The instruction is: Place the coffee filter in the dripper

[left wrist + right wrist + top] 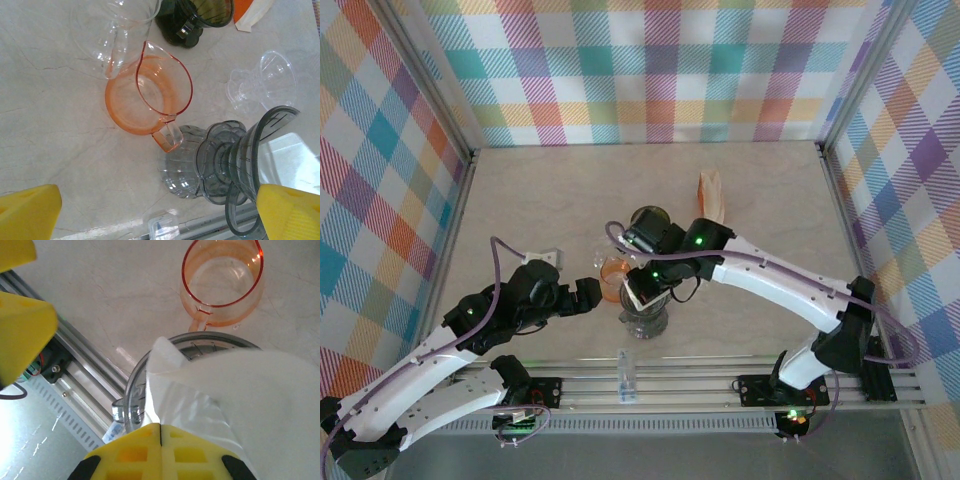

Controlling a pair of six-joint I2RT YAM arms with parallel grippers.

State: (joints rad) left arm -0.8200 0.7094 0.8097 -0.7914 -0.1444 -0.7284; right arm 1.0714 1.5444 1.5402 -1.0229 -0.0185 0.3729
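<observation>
Your right gripper (161, 432) pinches the coffee filter (240, 390) just over the grey dripper (131, 390): lower it into the cone and release; left gripper (157, 212) hangs spread beside the dripper.

The table (570, 190) is pale beige with faint veins, clearest in the left wrist view. Plaid cloth in pastel teal, orange, yellow and purple closes it in: back wall (650, 70) at 12 o'clock, left wall (370, 200) at 9, right wall (910, 180) at 3. Silver posts (424, 75) rise from the far corners, at 11 and 1. A grooved aluminium rail (700, 385) runs along the near edge at 6. The light is soft and even, with a pale glare on the table just beside the rail.
</observation>
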